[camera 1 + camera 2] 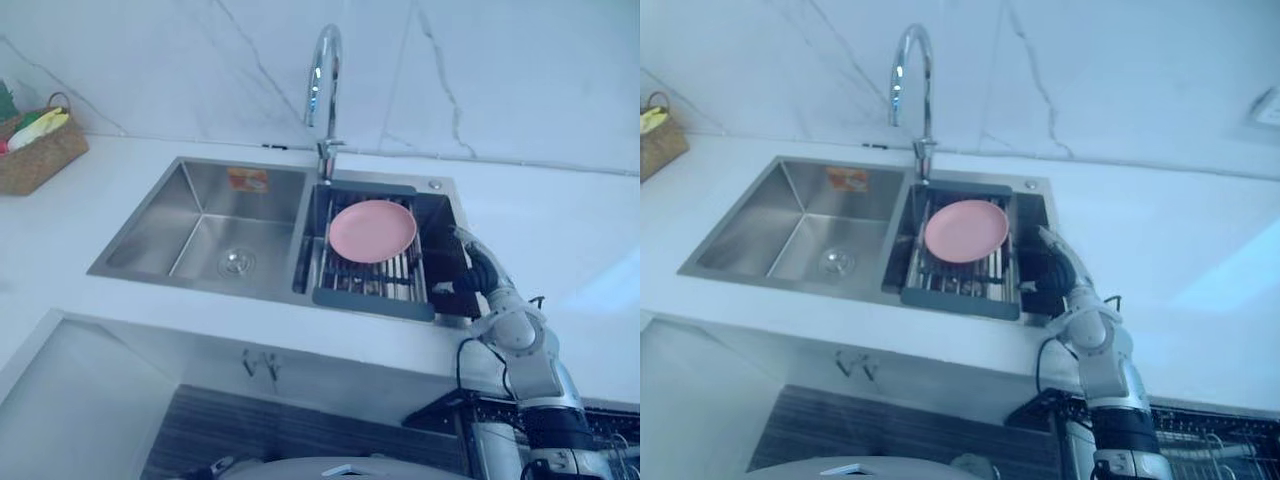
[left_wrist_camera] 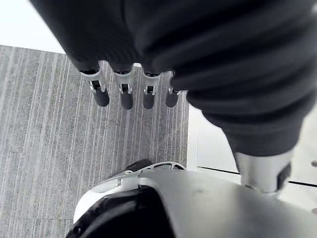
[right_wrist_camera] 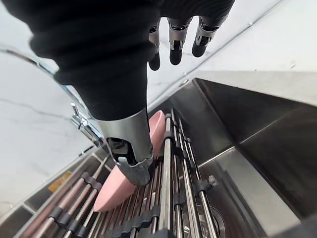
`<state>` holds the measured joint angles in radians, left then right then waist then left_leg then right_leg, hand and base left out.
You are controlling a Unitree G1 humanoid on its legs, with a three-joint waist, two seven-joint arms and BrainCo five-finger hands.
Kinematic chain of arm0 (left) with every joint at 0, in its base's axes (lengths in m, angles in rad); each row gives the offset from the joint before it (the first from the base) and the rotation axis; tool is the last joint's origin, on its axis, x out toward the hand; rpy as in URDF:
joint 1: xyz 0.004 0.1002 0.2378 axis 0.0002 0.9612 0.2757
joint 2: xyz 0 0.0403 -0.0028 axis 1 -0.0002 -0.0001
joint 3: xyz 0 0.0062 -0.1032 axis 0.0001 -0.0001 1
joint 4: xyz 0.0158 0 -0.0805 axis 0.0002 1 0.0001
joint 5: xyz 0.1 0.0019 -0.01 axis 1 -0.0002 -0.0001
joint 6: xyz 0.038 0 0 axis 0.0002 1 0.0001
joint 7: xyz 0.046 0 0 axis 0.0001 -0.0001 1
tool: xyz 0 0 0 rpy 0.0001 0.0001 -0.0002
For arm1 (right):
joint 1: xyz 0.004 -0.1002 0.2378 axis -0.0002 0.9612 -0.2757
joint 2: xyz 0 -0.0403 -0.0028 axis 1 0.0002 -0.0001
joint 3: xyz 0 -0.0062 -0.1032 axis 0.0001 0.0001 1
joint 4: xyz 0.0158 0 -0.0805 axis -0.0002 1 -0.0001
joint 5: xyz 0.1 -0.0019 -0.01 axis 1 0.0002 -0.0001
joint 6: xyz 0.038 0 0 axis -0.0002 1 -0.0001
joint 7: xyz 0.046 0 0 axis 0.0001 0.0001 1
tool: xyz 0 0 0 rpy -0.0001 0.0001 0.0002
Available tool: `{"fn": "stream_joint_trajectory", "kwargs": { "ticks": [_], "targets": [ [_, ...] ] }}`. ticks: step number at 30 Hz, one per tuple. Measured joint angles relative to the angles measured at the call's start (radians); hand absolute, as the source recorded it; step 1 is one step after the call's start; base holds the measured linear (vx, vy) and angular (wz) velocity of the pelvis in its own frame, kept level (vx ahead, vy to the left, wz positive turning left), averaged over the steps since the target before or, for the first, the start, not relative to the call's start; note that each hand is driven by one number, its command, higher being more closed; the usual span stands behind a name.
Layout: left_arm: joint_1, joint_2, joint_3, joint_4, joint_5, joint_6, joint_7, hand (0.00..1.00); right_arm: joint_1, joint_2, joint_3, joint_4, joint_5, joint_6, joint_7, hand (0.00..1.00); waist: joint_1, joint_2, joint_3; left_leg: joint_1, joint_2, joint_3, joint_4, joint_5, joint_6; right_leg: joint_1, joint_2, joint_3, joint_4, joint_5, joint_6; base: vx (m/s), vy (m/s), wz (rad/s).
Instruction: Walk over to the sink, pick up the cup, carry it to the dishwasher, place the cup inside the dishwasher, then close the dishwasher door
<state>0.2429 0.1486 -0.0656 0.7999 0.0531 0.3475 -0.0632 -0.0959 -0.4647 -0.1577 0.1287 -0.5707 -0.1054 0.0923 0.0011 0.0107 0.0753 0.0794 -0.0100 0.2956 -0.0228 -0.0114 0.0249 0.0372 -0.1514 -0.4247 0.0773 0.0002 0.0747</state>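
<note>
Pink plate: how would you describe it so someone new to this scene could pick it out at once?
Find the steel double sink in the white counter, below the curved faucet. A dark slatted rack sits across its right basin, and the pink plate lies on it. It is the only round, pink thing amid grey metal.

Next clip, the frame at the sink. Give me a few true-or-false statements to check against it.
1. A pink plate rests on the rack in the sink. True.
2. The right hand grips the plate. False: its fingers are straight, grasping nothing.
3. A wicker basket stands on the counter left of the sink. True.
4. The left hand rests on the counter. False: it hangs over the grey floor, fingers straight.
</note>
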Motion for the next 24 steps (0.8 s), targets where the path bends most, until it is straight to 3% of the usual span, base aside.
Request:
{"fn": "stream_joint_trajectory", "kwargs": {
  "ticks": [4,13,20,24],
  "targets": [
    [0.011,0.013,-0.013,-0.03,0.027,0.005,-0.017,0.0,-0.041,-0.034,0.034,0.016,-0.049,0.0,-0.05,0.0,0.006,-0.011,-0.006,0.0,-0.006,-0.021,-0.002,0.01,-0.001,0.015,-0.001,-0.018,-0.012,0.005,0.003,0.02,-0.01,0.09],
    [0.024,0.02,0.008,-0.037,0.04,0.001,-0.015,0.0,-0.128,-0.061,0.065,0.092,-0.097,-0.014,-0.083,0.0,0.02,-0.031,-0.005,0.009,-0.009,-0.043,-0.037,0.019,-0.009,0.027,0.006,-0.032,-0.045,0.018,0.002,-0.03,0.004,0.06],
    [0.027,0.011,0.068,-0.013,0.039,0.002,-0.005,0.0,-0.173,-0.066,0.093,0.136,-0.214,-0.063,-0.06,0.0,0.029,-0.05,-0.006,0.006,-0.009,-0.053,-0.054,0.032,-0.011,0.039,0.014,-0.055,-0.077,0.036,-0.001,-0.03,0.003,0.06],
    [0.028,0.007,0.083,-0.001,0.141,-0.034,0.004,0.0,-0.192,-0.101,0.193,0.2,-0.26,-0.109,-0.035,0.0,0.032,-0.058,-0.007,0.006,-0.01,-0.066,-0.054,0.034,-0.011,0.051,0.018,-0.064,-0.095,0.041,0.003,0.0,0.007,0.06]
  ]
}}
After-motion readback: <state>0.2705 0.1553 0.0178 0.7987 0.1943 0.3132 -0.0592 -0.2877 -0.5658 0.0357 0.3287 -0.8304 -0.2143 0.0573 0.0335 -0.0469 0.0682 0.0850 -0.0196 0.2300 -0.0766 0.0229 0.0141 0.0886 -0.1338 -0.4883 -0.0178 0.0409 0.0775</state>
